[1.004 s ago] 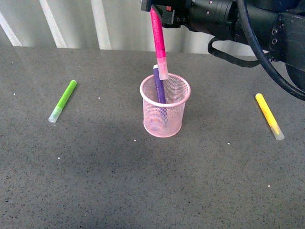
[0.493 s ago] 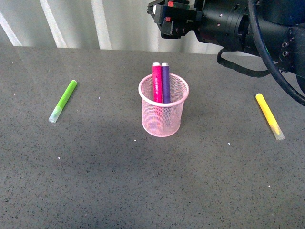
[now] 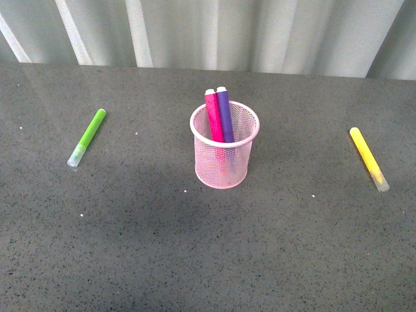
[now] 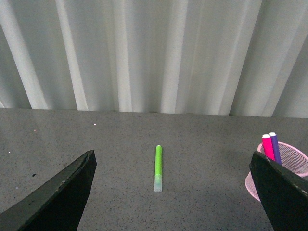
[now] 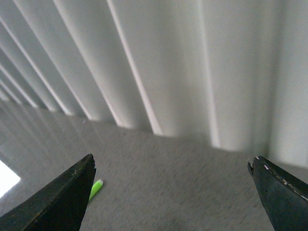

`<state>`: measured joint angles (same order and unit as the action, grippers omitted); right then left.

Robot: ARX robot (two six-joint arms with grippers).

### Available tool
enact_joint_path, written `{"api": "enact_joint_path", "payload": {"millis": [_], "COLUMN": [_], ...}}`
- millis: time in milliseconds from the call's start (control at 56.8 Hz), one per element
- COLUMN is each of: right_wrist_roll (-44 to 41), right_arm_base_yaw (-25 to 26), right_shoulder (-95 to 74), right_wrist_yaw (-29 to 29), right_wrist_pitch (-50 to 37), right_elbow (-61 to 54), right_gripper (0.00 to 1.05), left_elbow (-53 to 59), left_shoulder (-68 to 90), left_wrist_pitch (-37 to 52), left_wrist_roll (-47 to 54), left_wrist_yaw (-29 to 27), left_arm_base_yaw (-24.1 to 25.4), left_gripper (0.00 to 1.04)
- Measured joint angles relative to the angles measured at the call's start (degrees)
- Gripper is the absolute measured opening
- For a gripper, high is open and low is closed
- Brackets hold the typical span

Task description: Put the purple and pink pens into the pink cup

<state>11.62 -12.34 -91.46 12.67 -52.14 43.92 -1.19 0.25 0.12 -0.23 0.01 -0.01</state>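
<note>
The pink cup (image 3: 222,159) stands upright in the middle of the dark table. Inside it the pink pen (image 3: 214,117) and the purple pen (image 3: 225,114) stand side by side, their ends poking above the rim. Neither arm shows in the front view. My left gripper (image 4: 171,192) is open with nothing between its fingers; the pink cup (image 4: 294,159) with both pens sits behind one of its fingers. My right gripper (image 5: 173,197) is open and empty above the table, facing the white curtain.
A lime-green marker (image 3: 86,137) lies to the left of the cup, and the same green marker (image 4: 158,161) shows in the left wrist view. A yellow marker (image 3: 368,158) lies at the right. A white curtain (image 3: 214,32) backs the table.
The right arm let go of the pink pen, which dropped into the cup beside the purple pen. The arm then withdrew out of the front view.
</note>
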Motion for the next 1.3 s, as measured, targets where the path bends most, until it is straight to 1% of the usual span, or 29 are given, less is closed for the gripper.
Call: {"api": "enact_joint_path", "payload": {"millis": [53, 159, 300, 388, 423, 458, 476, 511, 581, 617, 670, 758, 881, 916, 952, 1004, 1057, 1304], "right_wrist_roll": [-0.61, -1.36, -0.68, -1.42, -3.61, -6.05, -6.78, -8.09, -9.53, -10.19, -10.51, -11.04, -11.30, -11.34, -11.50, -11.47, -11.52, -11.52], "right_arm_base_yaw": [1.99, 8.83, 21.03, 25.57, 25.55, 25.49, 25.42, 25.03, 24.04, 23.28, 22.49, 20.87, 19.23, 17.99, 15.69, 13.64, 12.74, 12.55], "right_shoulder": [4.59, 17.79, 37.66, 46.25, 49.77, 53.24, 54.07, 56.74, 59.25, 60.37, 61.33, 63.63, 66.38, 67.17, 68.13, 69.20, 70.31, 74.95], "right_wrist_yaw": [-0.79, -0.52, 3.67, 5.51, 2.60, 0.90, 0.68, -0.37, -1.53, -2.23, -2.97, -4.52, -6.16, -7.74, -11.28, -12.28, -12.15, -12.63], "right_wrist_pitch": [0.94, 2.10, 8.46, 13.92, 19.78, 24.68, 25.64, 28.09, 29.29, 29.57, 29.92, 30.86, 32.20, 32.70, 33.33, 33.99, 34.62, 37.64], "right_elbow": [-1.77, -9.03, -22.93, -28.52, -29.44, -30.88, -31.36, -33.40, -35.50, -36.06, -36.57, -37.81, -39.10, -39.34, -39.65, -40.11, -40.54, -41.88], "right_gripper": [0.98, 0.98, 0.98, 0.97, 0.91, 0.84, 0.82, 0.75, 0.64, 0.57, 0.50, 0.34, 0.14, 0.09, 0.03, 0.03, 0.03, 0.03], "left_elbow": [0.00, 0.00, 0.00, 0.00, 0.00, 0.00, 0.00, 0.00, 0.00, 0.00, 0.00, 0.00, 0.00, 0.00, 0.00, 0.00, 0.00, 0.00], "left_shoulder": [0.00, 0.00, 0.00, 0.00, 0.00, 0.00, 0.00, 0.00, 0.00, 0.00, 0.00, 0.00, 0.00, 0.00, 0.00, 0.00, 0.00, 0.00], "left_wrist_pitch": [0.00, 0.00, 0.00, 0.00, 0.00, 0.00, 0.00, 0.00, 0.00, 0.00, 0.00, 0.00, 0.00, 0.00, 0.00, 0.00, 0.00, 0.00], "left_wrist_roll": [0.00, 0.00, 0.00, 0.00, 0.00, 0.00, 0.00, 0.00, 0.00, 0.00, 0.00, 0.00, 0.00, 0.00, 0.00, 0.00, 0.00, 0.00], "left_wrist_yaw": [0.00, 0.00, 0.00, 0.00, 0.00, 0.02, 0.00, 0.00, -0.02, -0.02, 0.00, 0.00, -0.02, 0.00, 0.00, 0.00, 0.00, -0.02], "left_arm_base_yaw": [0.00, 0.00, 0.00, 0.00, 0.00, 0.00, 0.00, 0.00, 0.00, 0.00, 0.00, 0.00, 0.00, 0.00, 0.00, 0.00, 0.00, 0.00], "left_gripper": [0.98, 0.98, 0.98, 0.98, 0.98, 0.98, 0.98, 0.98, 0.98, 0.98, 0.98, 0.98, 0.98, 0.98, 0.98, 0.98, 0.98, 0.98]}}
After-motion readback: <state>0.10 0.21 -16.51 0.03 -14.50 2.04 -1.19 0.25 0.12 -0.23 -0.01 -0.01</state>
